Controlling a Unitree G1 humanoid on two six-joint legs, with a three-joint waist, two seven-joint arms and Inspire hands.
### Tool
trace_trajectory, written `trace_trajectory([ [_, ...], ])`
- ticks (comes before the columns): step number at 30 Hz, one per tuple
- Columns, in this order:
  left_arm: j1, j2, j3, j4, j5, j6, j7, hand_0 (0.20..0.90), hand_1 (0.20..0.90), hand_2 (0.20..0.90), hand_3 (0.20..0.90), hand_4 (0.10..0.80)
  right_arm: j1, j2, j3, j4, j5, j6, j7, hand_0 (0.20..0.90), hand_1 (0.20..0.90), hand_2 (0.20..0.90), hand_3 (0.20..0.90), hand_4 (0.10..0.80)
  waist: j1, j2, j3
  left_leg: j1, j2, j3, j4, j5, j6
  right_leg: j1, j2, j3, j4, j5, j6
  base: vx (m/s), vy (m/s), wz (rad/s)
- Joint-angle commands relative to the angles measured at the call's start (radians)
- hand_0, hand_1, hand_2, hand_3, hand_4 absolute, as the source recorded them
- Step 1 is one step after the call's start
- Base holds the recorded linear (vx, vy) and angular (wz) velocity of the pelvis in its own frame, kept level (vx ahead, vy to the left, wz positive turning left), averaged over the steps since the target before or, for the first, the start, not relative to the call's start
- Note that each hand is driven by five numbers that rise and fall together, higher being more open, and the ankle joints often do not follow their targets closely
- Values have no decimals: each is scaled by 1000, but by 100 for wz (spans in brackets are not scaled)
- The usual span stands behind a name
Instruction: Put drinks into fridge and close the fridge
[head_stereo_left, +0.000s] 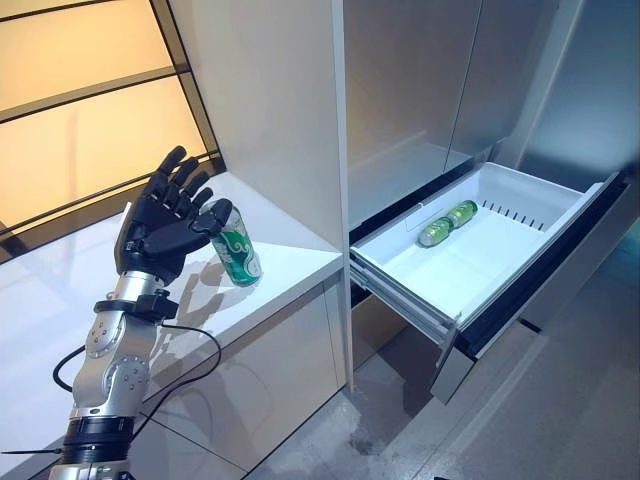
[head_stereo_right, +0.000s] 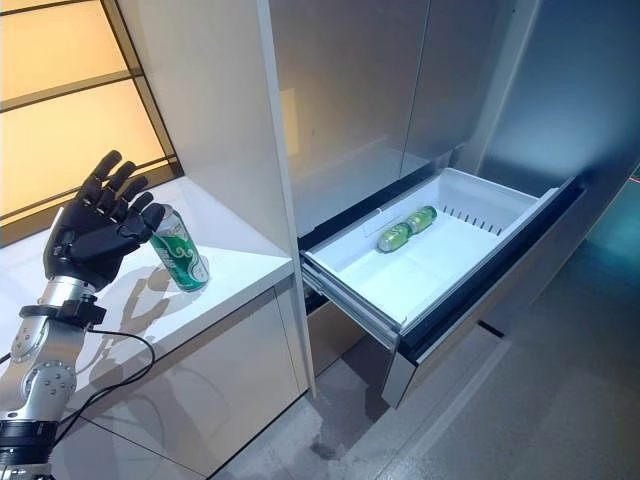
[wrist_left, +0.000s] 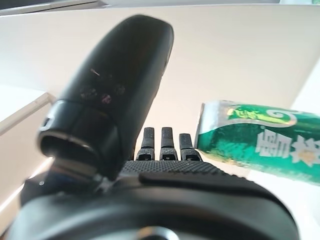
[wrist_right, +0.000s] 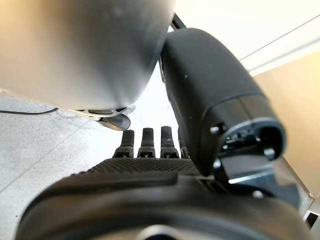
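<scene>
A green can (head_stereo_left: 237, 257) stands a little tilted on the white counter (head_stereo_left: 290, 262). It also shows in the left wrist view (wrist_left: 260, 142). My left hand (head_stereo_left: 165, 222) is open just left of the can, fingers spread upward and thumb by the can's top; its palm (wrist_left: 165, 175) faces the can. The fridge's lower drawer (head_stereo_left: 475, 275) is pulled out, and green cans (head_stereo_left: 447, 222) lie end to end near its back. My right hand (wrist_right: 150, 170) is open, with straight fingers, and holds nothing.
A tall white panel (head_stereo_left: 280, 110) stands between the counter and the fridge. The grey upper fridge doors (head_stereo_left: 420, 90) are shut. The drawer's dark front (head_stereo_left: 540, 290) juts out over the grey floor (head_stereo_left: 560, 400).
</scene>
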Motion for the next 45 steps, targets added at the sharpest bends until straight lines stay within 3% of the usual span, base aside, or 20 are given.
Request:
trace_trajectory([
  [1, -118, 94, 76, 5, -64, -31, -49, 900, 900, 900, 900, 800, -41, -19, 9, 16, -30, 12, 25, 900, 900, 900, 900, 800, -23, -4, -1, -1, -52, 33, 16, -79, 5, -5, 22, 16, 95, -139, 16, 0, 0, 0],
  [13, -123, 149, 79, 133, -10, -28, -140, 900, 900, 900, 900, 800, -23, -29, 20, -72, -16, 74, 40, 900, 900, 900, 900, 800, -40, -16, 11, 0, -44, 41, 21, -78, 4, -13, 21, 26, 106, -135, 22, -1, -5, 0],
  [23, -160, 187, 80, 172, 101, -51, -13, 900, 900, 900, 900, 800, -31, -54, -2, -92, -9, 112, 73, 900, 900, 900, 900, 800, -48, -27, 5, 5, -43, 47, 16, -78, 2, -8, 26, 34, 97, -131, 24, 0, 0, 0],
  [45, -221, 190, 30, 187, 112, -24, -2, 900, 900, 900, 900, 800, -40, -69, -23, -93, 12, 139, 86, 900, 900, 900, 900, 800, -74, -35, -1, 14, -42, 67, 17, -84, 4, -10, 32, 68, 95, -128, 26, 0, 0, 0],
])
